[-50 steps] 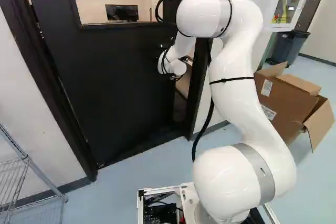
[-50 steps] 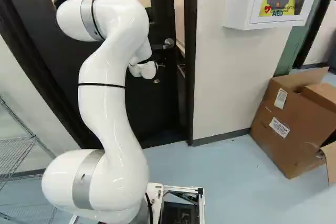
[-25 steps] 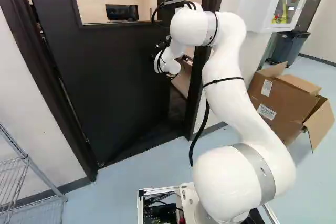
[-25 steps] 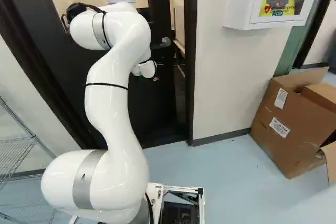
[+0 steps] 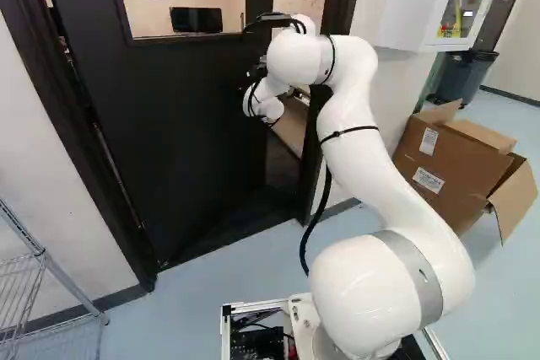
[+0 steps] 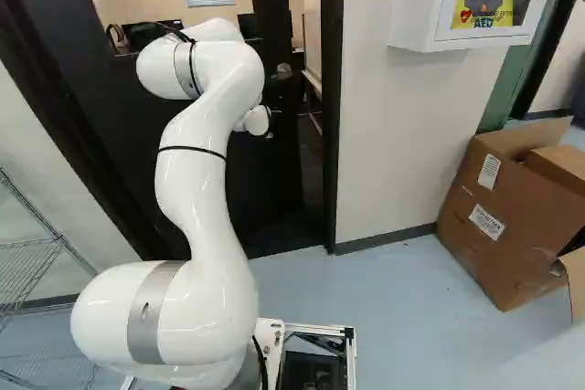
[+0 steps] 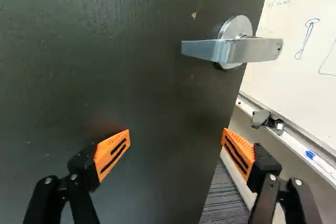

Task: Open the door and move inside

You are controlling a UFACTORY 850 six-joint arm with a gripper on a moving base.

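Black and flat, the windowed door (image 5: 169, 141) stood ajar in its dark frame (image 6: 332, 134). Its straight silver lever handle (image 7: 231, 51) lay ahead of the black two-fingered gripper (image 5: 256, 73), whose orange-padded fingers stood wide apart.

Brushed metal handle (image 7: 236, 50), dark satin-finished door (image 7: 131, 77).

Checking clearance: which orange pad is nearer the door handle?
The pad toward the whiteboard, by the edge of the door; the other pad is well inside it.
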